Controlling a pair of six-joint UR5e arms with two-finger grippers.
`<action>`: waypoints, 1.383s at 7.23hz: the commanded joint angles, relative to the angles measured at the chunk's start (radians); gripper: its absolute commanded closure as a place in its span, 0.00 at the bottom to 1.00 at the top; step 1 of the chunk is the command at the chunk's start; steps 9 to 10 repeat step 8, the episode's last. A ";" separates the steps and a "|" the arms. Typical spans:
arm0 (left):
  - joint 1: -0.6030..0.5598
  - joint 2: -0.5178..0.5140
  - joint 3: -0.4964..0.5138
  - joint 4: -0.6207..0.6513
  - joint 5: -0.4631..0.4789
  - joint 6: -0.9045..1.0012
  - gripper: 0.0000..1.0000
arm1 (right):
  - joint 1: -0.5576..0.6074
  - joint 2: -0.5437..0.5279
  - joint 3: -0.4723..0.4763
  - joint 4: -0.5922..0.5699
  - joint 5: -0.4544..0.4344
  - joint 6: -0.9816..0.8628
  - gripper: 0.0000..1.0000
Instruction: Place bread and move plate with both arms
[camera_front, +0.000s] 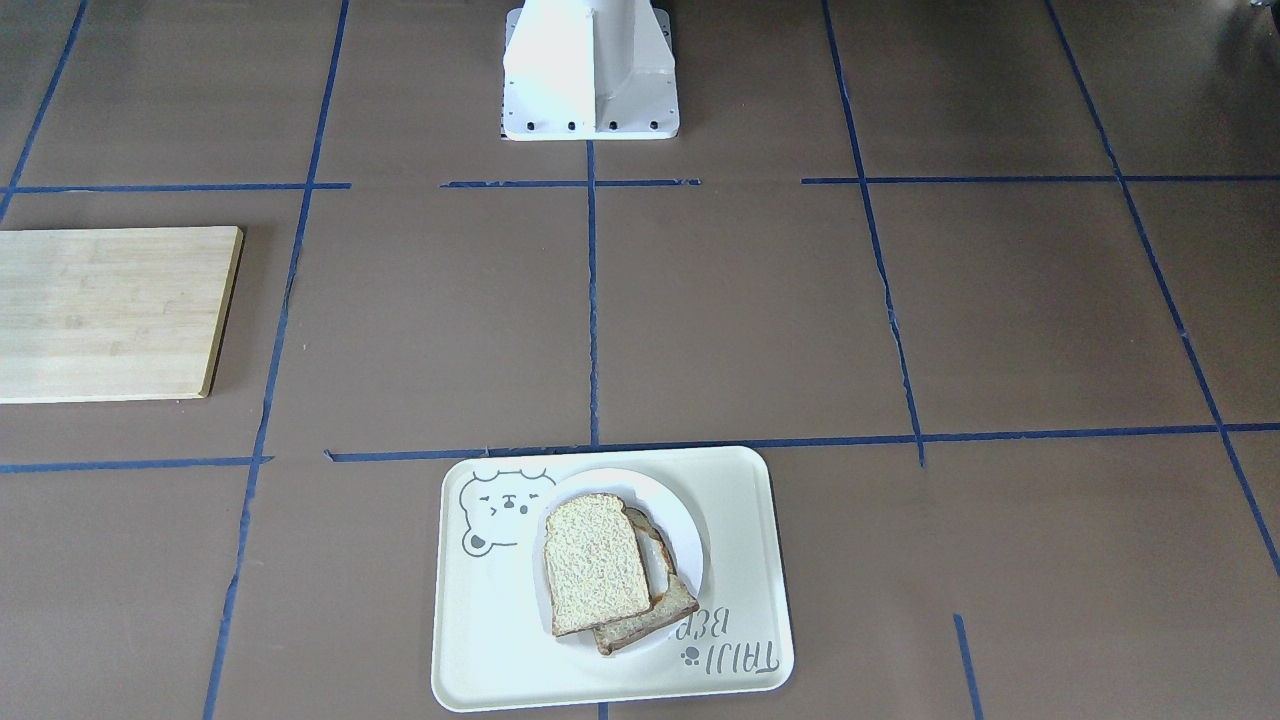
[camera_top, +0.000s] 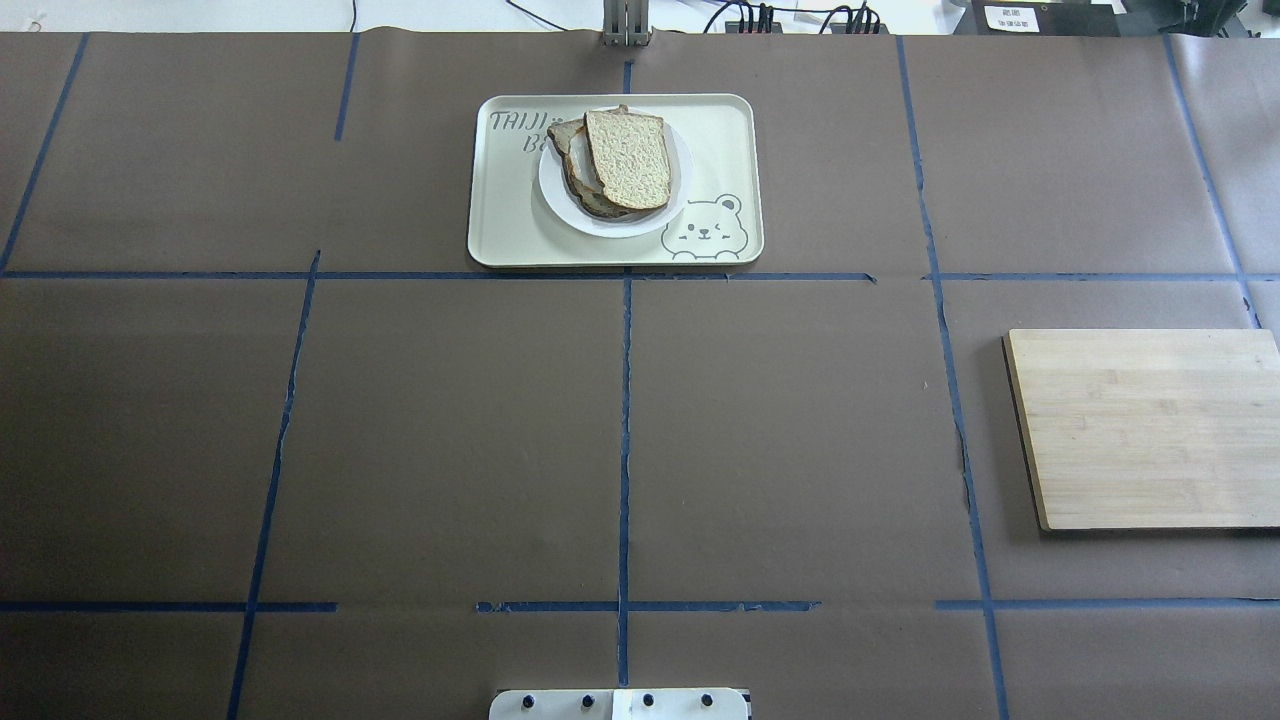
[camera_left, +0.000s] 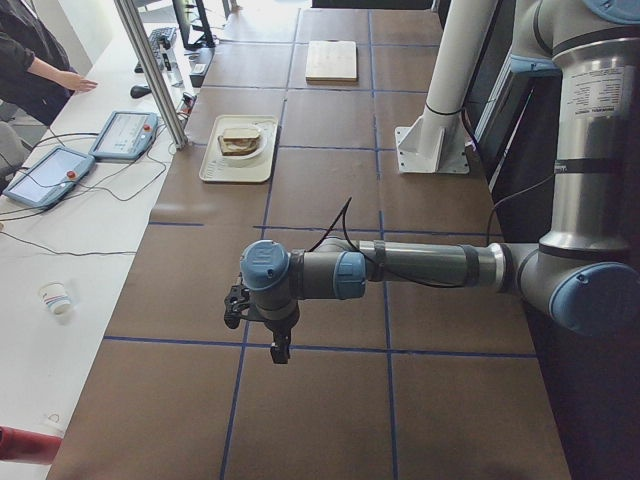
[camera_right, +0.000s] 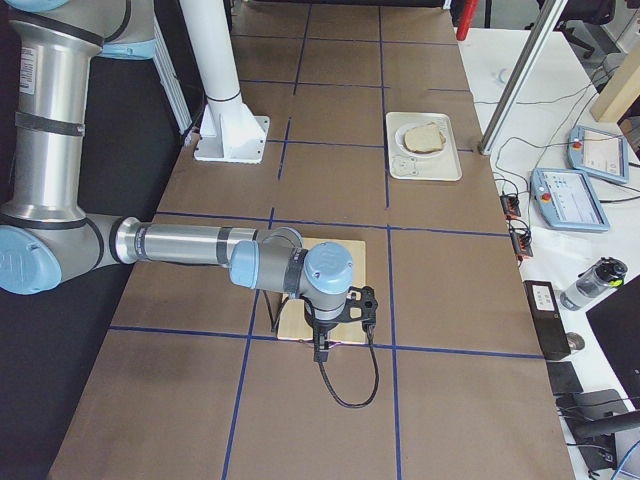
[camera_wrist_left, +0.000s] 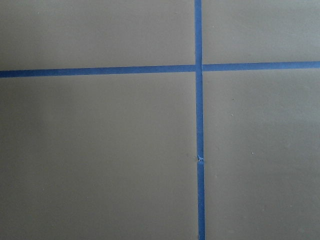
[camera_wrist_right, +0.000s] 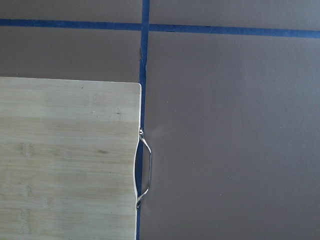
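Bread (camera_front: 597, 562) covers most of lower slice (camera_front: 652, 614) on plate (camera_front: 689, 541); left tool (camera_left: 279, 350), right tool (camera_right: 320, 347): cannot tell if apart

This is a robotics lab. The tabletop (camera_top: 450, 430) is covered in brown paper and marked into a grid with blue tape (camera_top: 624, 450), and a white robot base (camera_front: 590, 75) is bolted onto it. A grey industrial arm (camera_left: 430, 268) hangs over it. Alongside, a white bench (camera_left: 60, 270) carries control tablets (camera_left: 125, 135). A metal frame post (camera_left: 150, 70) rises at the bench's edge, and a person (camera_left: 25, 60) stands by.
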 joint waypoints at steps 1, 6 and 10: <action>0.000 -0.001 -0.001 0.000 0.000 0.000 0.00 | 0.000 0.005 0.000 0.001 0.000 0.000 0.00; 0.000 -0.001 0.004 0.000 0.000 0.000 0.00 | 0.002 0.034 0.004 0.001 0.003 0.003 0.00; 0.000 -0.001 0.004 0.000 0.000 0.001 0.00 | 0.002 0.041 0.006 0.001 0.005 0.003 0.00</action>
